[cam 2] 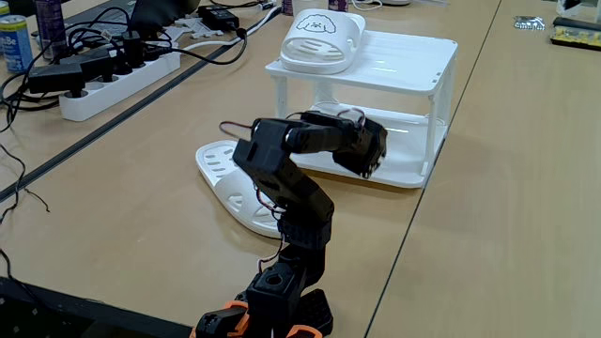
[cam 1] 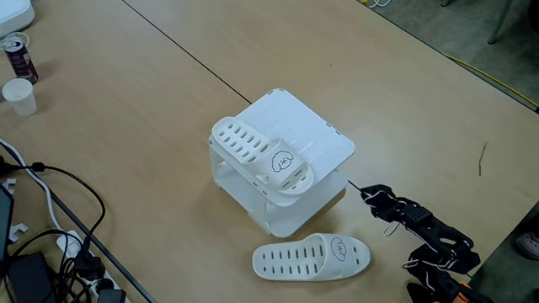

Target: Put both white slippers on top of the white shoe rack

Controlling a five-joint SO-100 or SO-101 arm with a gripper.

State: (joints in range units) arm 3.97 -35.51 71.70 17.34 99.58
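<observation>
One white slipper (cam 1: 259, 156) lies on the top of the white shoe rack (cam 1: 316, 135), along its left edge, toe pointing down-right. In the other fixed view this slipper (cam 2: 322, 39) sits at the near left corner of the rack (cam 2: 413, 61). The second white slipper (cam 1: 310, 257) lies flat on the table in front of the rack; from the other side this slipper (cam 2: 225, 178) is partly hidden behind the arm. My black gripper (cam 1: 367, 195) hovers beside the rack's right corner, by the lower shelf (cam 2: 368, 161). Its fingers look shut and hold nothing.
A power strip (cam 2: 113, 80) with tangled cables (cam 1: 59, 244) lies along the table's left side. A can (cam 1: 18, 55) and a white cup (cam 1: 19, 96) stand at the far left. The wooden table (cam 1: 421, 126) is bare to the right of the rack.
</observation>
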